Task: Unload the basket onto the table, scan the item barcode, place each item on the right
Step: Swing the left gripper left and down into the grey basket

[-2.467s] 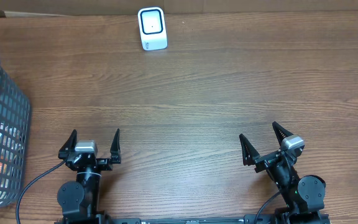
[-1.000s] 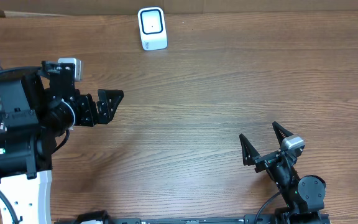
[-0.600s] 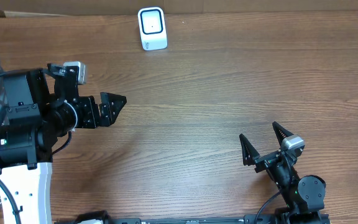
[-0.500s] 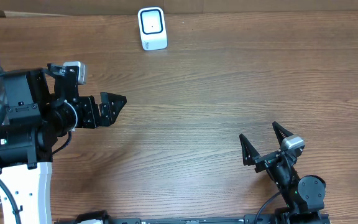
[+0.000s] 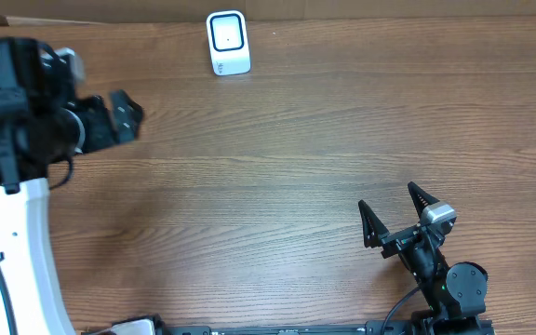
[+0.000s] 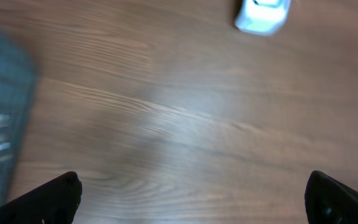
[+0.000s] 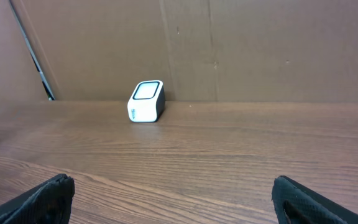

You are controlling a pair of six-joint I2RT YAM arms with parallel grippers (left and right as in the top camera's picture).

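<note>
The white barcode scanner [image 5: 228, 42] stands upright at the table's far edge, its face towards the arms; it also shows as scanner [image 7: 146, 101] and, blurred, as scanner [image 6: 263, 14]. My left gripper [image 5: 125, 116] is open and empty, raised over the table's left side, left of the scanner. In its wrist view the left gripper [image 6: 191, 190] hangs over bare wood. My right gripper [image 5: 388, 198] rests open and empty near the front right, right gripper [image 7: 173, 186] facing the scanner. I cannot make out the item; only blurred pale shapes show inside the basket.
A grey mesh basket [image 6: 2, 118] sits at the table's left edge, blurred in the left wrist view and covered by the left arm from overhead. A brown cardboard wall [image 7: 229, 43] backs the table behind the scanner.
The left arm has swung up and to the left, towards the basket side, its gripper still open. The right arm has not moved.
</note>
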